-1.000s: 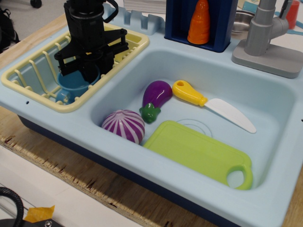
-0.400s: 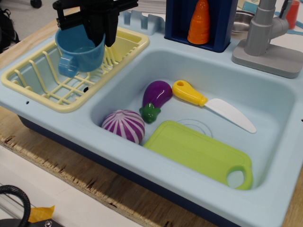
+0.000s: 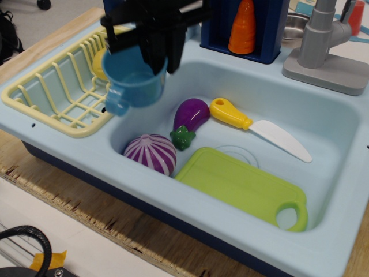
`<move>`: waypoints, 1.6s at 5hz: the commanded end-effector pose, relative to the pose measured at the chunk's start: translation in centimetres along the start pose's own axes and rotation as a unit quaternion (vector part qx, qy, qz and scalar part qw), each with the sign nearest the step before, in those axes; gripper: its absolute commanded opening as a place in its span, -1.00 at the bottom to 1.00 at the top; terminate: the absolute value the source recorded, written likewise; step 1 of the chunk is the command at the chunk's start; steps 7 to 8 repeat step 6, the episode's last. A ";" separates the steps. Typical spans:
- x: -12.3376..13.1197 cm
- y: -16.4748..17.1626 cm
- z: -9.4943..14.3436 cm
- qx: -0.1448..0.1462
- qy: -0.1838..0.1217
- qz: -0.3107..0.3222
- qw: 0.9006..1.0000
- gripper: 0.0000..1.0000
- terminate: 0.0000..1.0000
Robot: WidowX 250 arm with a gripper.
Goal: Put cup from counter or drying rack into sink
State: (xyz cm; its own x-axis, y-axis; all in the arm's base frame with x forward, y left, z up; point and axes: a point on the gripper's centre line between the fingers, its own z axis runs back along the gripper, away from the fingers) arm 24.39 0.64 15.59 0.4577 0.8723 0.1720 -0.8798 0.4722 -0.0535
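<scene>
one blue cup point(image 3: 134, 83) gripped by its rim in closed black jaws, hanging over sink point(image 3: 323, 124) edge

— Looks like a lab play-kitchen rig: moulded toy sink point(image 3: 323, 124) with grey faucet point(image 3: 323, 40) and yellow drying rack point(image 3: 52, 95).

— Agreed. Sits on a rough plywood worktop point(image 3: 115, 222), with plastic onion point(image 3: 151, 153), eggplant point(image 3: 191, 118) and knife point(image 3: 259, 127) inside.

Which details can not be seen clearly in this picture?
- Black end effector: top cut off by the frame edge; fingertips blurred against the small blue plastic mug.
- Yellow object in the pale yellow plastic drying rack: mostly hidden behind the mug.
- Grey toy faucet: spout cut off at the top.
</scene>
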 end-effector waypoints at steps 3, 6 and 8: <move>-7.3 -4.7 -1.9 -0.102 0.055 -0.127 0.985 -1.00 -1.00; -7.3 -4.7 -1.9 -0.102 0.055 -0.127 0.985 1.00 1.00; -7.3 -4.7 -1.9 -0.102 0.055 -0.127 0.985 1.00 1.00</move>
